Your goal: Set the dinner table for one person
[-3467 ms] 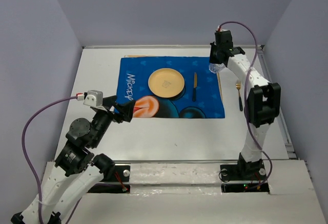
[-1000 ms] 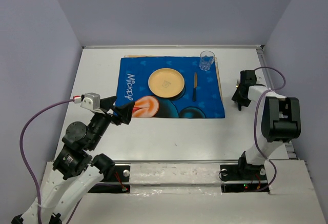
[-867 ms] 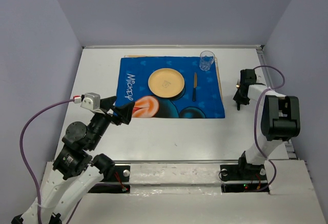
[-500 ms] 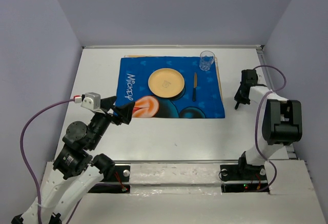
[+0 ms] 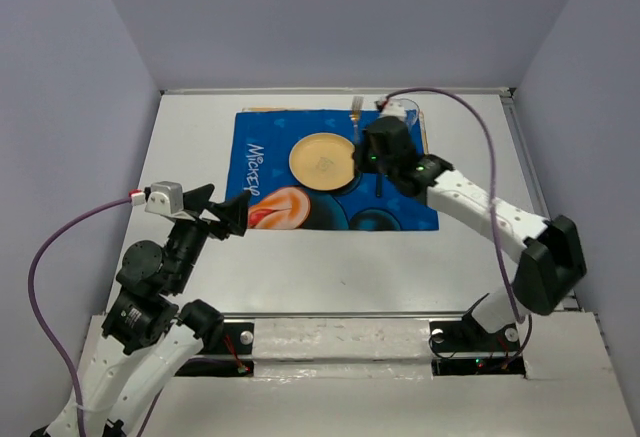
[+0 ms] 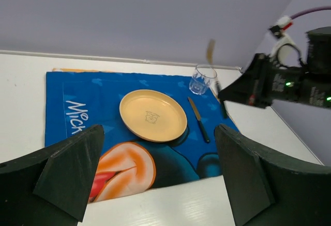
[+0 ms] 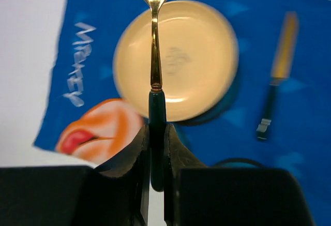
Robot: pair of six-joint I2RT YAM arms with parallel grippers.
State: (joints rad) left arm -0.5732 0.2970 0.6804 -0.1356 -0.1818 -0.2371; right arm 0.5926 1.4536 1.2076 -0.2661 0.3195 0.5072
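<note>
Fork [image 7: 155,55] in hand, right side. Right gripper [image 7: 156,148] is closed nearly all the way on the dark green handle, 2 fingers pinching it low down, gold neck and tines sticking straight out ahead. Nothing else is in that grip.

Handling, my judgement: slim, stiff, light metal piece. The smooth handle could swivel in a narrow pinch. The hold sits on the handle's near part, so most of the fork juts out past the fingers and the tip will swing wide on any wrist turn. Not fragile.

Table [image 5: 190,137]: white, flat, rigid, lying under both arms and running out to the walls. It is nothing to grasp, only a surface to lay things on. A fork set down hard may skid or bounce on it.

Pose, right arm: stretched long from its base, reaching leftward and away across the blue mat [image 5: 270,147], with the wrist over the mat's far middle. From the wrist camera the fork lines up over the yellow plate [image 7: 176,60], with the knife [image 7: 276,76] off to the right. It appears to be carried in the air, not touching the plate, though I cannot tell how high. The left wrist view shows a blurred gold tip above the glass [image 6: 202,79].

Pose, left arm: folded near its base. Left gripper [image 6: 158,174] is spread fully wide and empty, hovering by the mat's near left corner, aimed at the plate.

Likely next: a free spot left of the plate.
</note>
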